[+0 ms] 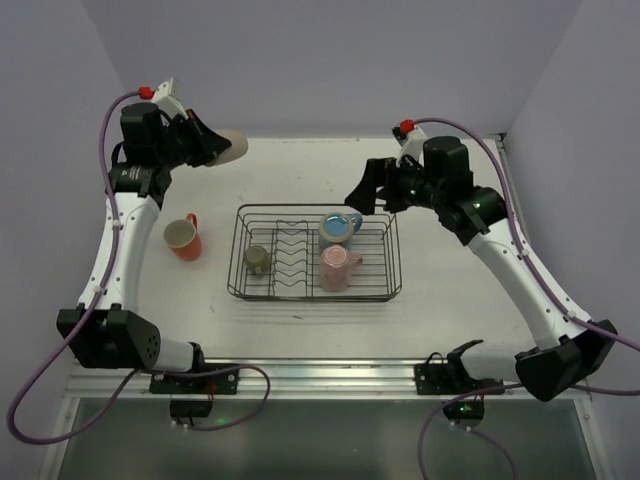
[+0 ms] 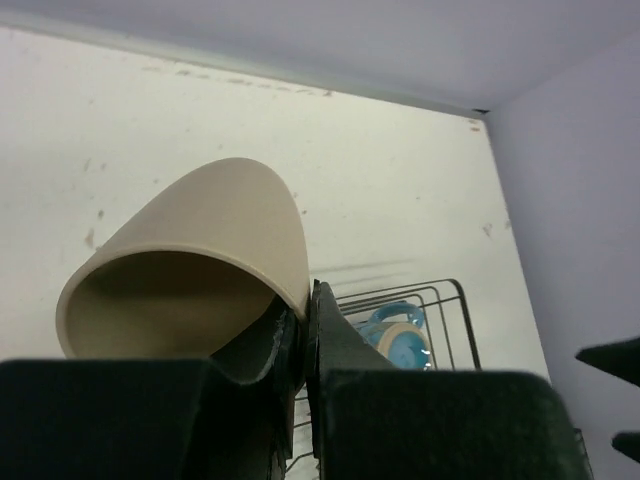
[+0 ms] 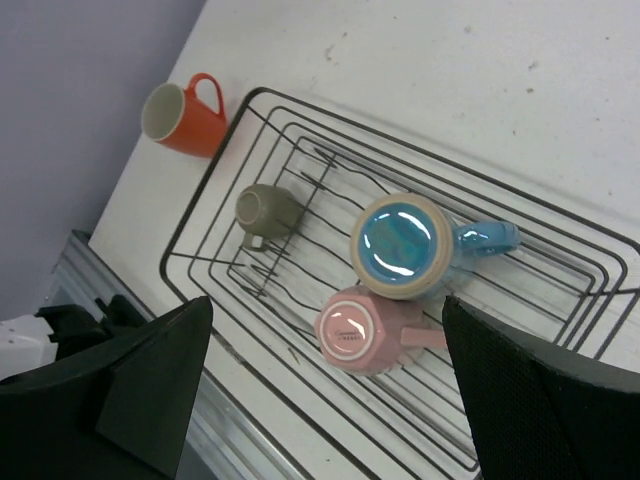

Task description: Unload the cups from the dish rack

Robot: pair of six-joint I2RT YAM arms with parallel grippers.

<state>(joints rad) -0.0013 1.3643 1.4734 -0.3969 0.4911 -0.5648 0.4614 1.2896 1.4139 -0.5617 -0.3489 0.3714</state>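
Note:
My left gripper (image 1: 213,143) is shut on the rim of the beige cup (image 1: 234,145), holding it in the air over the table's back left. In the left wrist view the beige cup (image 2: 190,250) lies tilted with its wall pinched between the fingers (image 2: 335,340). The orange cup (image 1: 183,238) stands upright on the table, left of the dish rack (image 1: 310,206). Inside the rack are the olive-grey cup (image 3: 268,210), the light blue cup (image 3: 405,245) and the pink cup (image 3: 360,325), all upside down. My right gripper (image 3: 327,310) hangs open above them, holding nothing.
Upright plate dividers (image 1: 290,255) stand in the rack's middle, between the olive-grey cup and the other two. Walls close the table at the back and on both sides. A metal rail (image 1: 330,375) with the arm bases runs along the near edge.

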